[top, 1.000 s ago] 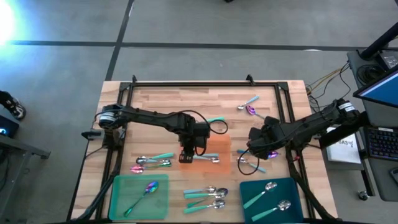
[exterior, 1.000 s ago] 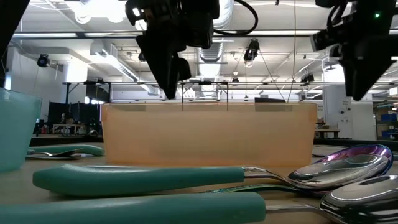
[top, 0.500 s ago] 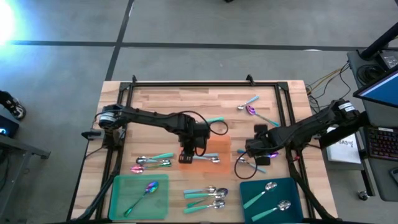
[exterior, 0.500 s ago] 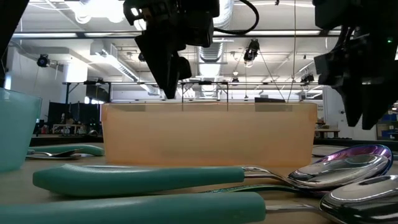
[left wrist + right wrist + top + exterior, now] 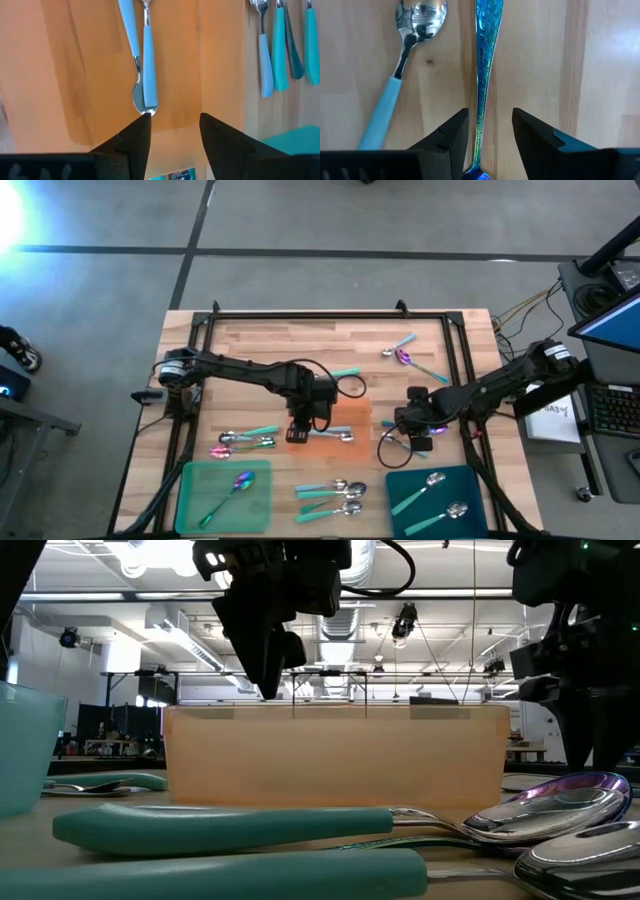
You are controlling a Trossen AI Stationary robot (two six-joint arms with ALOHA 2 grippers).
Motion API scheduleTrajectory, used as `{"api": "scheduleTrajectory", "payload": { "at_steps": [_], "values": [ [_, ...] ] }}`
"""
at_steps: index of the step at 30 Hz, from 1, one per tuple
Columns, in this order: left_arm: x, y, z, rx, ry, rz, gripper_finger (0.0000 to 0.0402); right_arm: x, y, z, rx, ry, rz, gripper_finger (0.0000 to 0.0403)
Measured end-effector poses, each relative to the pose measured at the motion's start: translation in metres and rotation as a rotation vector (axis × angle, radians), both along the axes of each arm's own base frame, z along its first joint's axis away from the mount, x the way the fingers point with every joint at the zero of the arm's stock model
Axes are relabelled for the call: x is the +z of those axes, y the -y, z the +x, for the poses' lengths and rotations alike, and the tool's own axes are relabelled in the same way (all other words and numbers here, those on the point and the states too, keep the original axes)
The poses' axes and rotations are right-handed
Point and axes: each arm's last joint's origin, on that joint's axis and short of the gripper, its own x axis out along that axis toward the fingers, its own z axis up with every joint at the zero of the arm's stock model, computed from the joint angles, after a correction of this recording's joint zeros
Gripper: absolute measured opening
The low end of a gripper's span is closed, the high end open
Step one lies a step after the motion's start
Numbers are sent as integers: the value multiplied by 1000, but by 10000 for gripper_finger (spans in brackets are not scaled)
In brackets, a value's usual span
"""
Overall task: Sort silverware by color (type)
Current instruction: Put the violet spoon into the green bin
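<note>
Left gripper (image 5: 298,434) hangs over the orange tray's (image 5: 352,416) left edge, fingers spread and empty, two light-blue-handled spoons (image 5: 142,60) lying in the tray. Right of the tray, right gripper (image 5: 412,428), fingers apart, straddles a patterned blue spoon handle (image 5: 483,60).

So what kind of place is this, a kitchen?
Probably not a kitchen: it looks like a robot lab or workshop. The wooden table stands on a bare concrete floor, pipes and strip lights hang from a high open ceiling, and a computer keyboard sits beside it.
</note>
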Motion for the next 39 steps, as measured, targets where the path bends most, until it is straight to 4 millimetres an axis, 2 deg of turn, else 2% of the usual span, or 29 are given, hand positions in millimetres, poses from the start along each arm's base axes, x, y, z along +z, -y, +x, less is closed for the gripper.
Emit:
{"api": "scheduleTrajectory", "payload": {
  "at_steps": [18, 22, 28, 33, 39],
  "values": [
    [0, 0, 0, -4, 4, 3, 152, -23, 3, -11, -112, 12, 25, 125],
    [0, 0, 3, -22, 34, 5, 152, -23, 3, -11, -114, 12, 32, 95],
    [-2, 0, 3, -33, 48, 1, 152, -23, 2, -11, -97, 4, 50, 20],
    [-7, 0, 3, -42, 49, -27, 152, -22, 2, -10, -93, 4, 49, 14],
    [-10, -2, 1, -62, 43, -23, 152, -10, 0, -2, -67, 40, 39, 13]
  ]
}}
